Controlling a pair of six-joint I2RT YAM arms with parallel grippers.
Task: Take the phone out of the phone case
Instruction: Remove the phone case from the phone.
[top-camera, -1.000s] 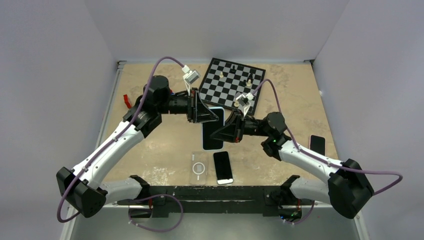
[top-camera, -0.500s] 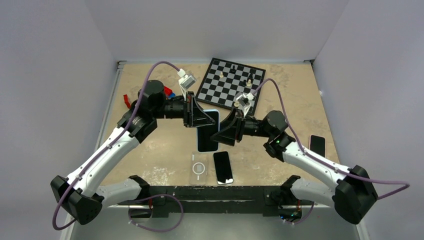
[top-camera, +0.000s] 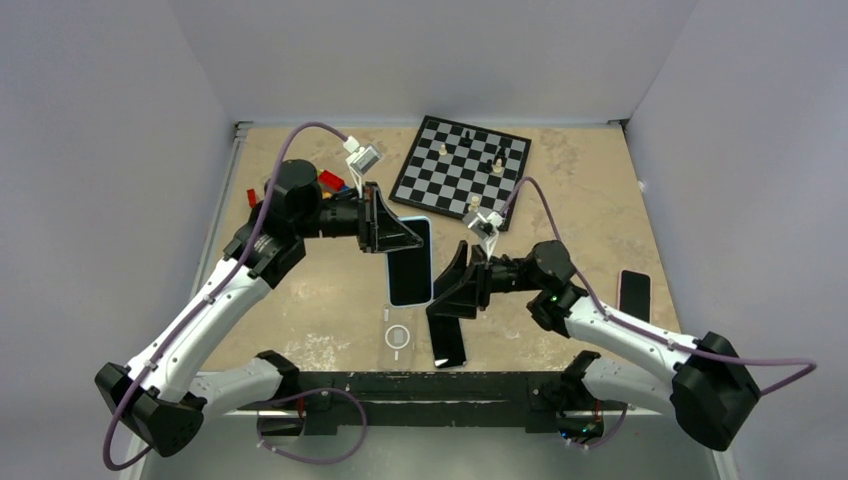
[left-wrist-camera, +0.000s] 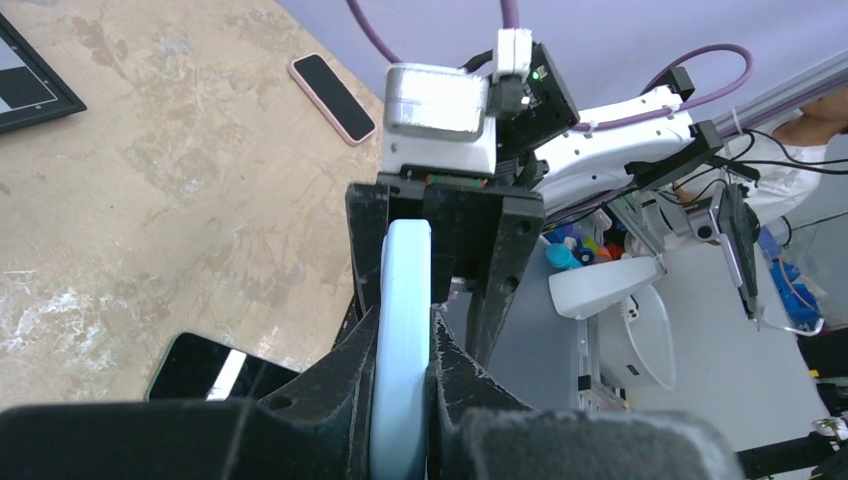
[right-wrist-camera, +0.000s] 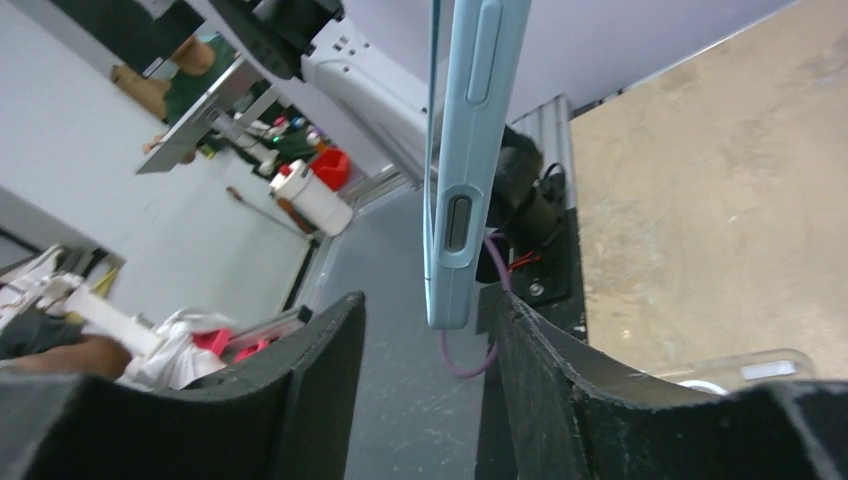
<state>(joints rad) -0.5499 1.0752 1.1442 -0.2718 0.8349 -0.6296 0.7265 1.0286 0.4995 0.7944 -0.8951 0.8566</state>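
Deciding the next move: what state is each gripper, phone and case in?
left gripper: shut on blue-cased phone
blue-cased phone: aloft, case on
right gripper: open, astride its end
bare black phone: flat on table
clear case: empty, on table
pink-cased phone: flat, case on

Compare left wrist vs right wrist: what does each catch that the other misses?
Left wrist only: left end effector shut on the blue-cased phone, pink-cased phone and black phone lying on the table, chessboard corner. Right wrist only: the blue case's side buttons, clear case. Both: the blue case edge-on, right end effector open around its lower end, tan table.
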